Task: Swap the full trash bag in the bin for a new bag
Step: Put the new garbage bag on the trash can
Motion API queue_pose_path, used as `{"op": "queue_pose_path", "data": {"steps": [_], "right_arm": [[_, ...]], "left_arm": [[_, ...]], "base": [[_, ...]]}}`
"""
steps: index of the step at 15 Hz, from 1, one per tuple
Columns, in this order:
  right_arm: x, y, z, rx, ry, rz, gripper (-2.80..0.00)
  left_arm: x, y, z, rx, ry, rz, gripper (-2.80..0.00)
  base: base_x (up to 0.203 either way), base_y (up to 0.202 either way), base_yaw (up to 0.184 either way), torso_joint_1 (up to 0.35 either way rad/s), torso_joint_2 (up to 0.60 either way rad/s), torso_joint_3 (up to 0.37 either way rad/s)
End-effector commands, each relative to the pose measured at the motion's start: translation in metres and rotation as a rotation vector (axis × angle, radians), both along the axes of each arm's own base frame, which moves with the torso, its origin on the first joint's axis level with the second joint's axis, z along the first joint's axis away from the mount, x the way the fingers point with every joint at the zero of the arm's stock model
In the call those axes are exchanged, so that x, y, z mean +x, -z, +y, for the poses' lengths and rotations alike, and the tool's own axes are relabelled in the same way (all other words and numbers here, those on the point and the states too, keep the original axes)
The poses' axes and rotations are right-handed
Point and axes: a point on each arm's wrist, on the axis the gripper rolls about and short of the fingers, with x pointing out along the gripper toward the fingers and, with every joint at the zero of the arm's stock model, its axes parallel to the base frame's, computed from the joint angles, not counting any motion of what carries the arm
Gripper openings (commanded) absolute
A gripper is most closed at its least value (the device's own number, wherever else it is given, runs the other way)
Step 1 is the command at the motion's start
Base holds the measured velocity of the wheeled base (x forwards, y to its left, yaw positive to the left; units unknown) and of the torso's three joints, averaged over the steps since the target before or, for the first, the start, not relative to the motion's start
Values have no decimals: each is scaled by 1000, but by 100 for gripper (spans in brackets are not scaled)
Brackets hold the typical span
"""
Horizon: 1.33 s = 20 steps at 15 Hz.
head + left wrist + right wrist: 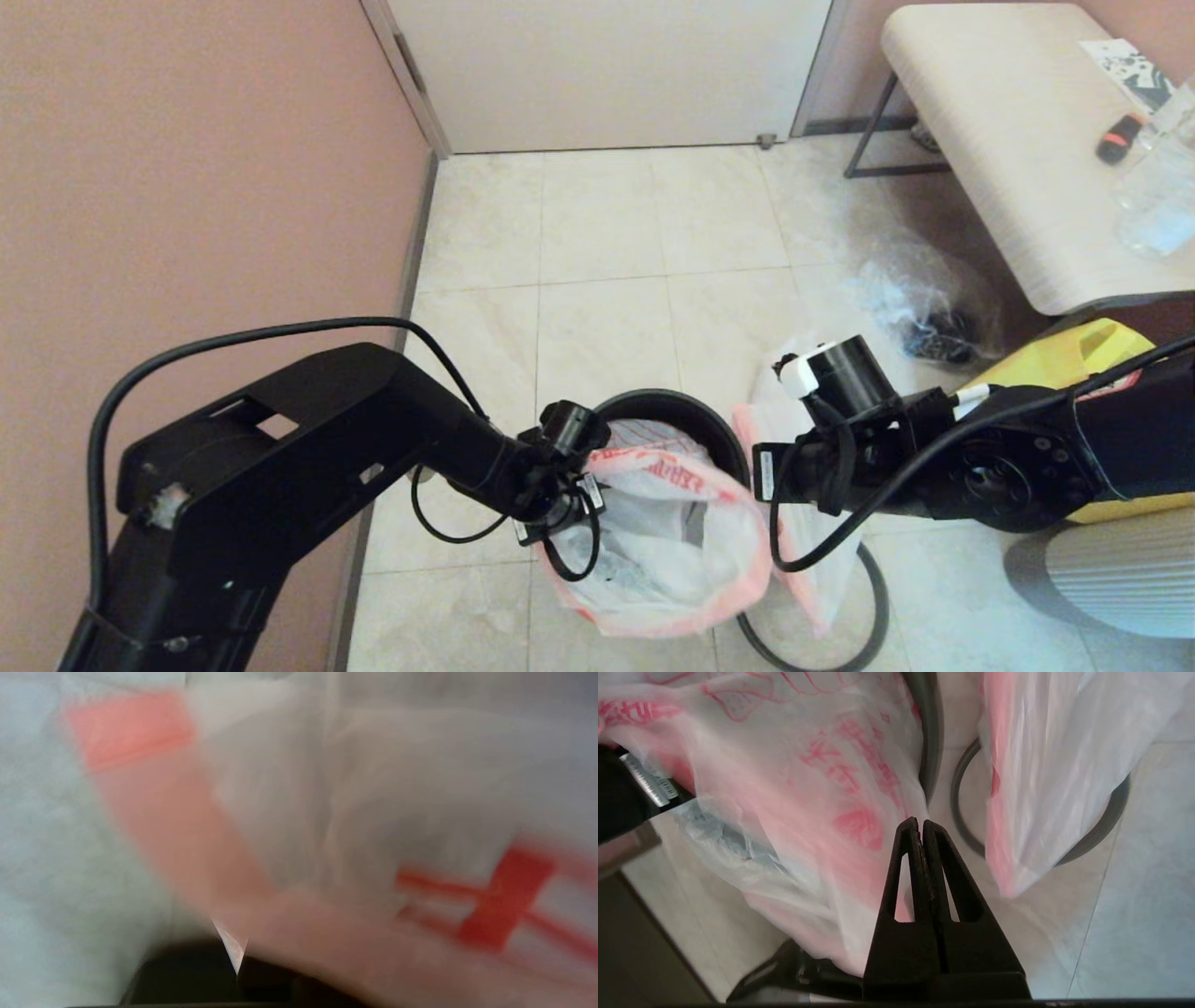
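Note:
The round black bin stands on the floor tiles with a white trash bag printed in pink-red spread open in it; crumpled stuff shows through the film. My left gripper is shut on the bag's left edge, and film fills the left wrist view. My right gripper is shut on the bag's right edge beside the bin wall. The thin grey hoop lies loose on the floor. A separate bag of like plastic lies on the floor past the right gripper; whether it is the new bag, I cannot tell.
A crumpled clear bag with dark contents lies on the floor near a pale bench. A yellow shopping bag sits behind my right arm. A wall runs close on the left, a door at the back.

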Motion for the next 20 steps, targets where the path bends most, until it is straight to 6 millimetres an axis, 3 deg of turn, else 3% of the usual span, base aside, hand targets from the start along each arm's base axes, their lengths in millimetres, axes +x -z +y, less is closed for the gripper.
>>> {"op": "queue_pose_path", "data": {"steps": [1,7,13,14,17,20], "right_arm": [[-10,4,10,-11,-36,17,-280],[-22,21,46,-44,-138,43,-280],[5,35,74,-39,-142,32,-280],[13,33,80,-27,-142,15,0],[24,28,91,-22,-146,3,0],[19,21,88,-21,-142,6,0]], "left_arm": [[3,-10,8,-12,-28,-18,-280],[17,-21,43,-35,-119,-58,-280],[25,-20,67,-51,-173,-74,-280],[26,-19,68,-51,-175,-75,-280],[30,-17,72,-67,-180,-91,-280],[31,-15,71,-65,-177,-89,-280]], "base": [[0,0,0,0,0,0],[0,0,0,0,0,0],[0,0,0,0,0,0],[0,0,0,0,0,0],[0,0,0,0,0,0],[0,0,0,0,0,0]]}}
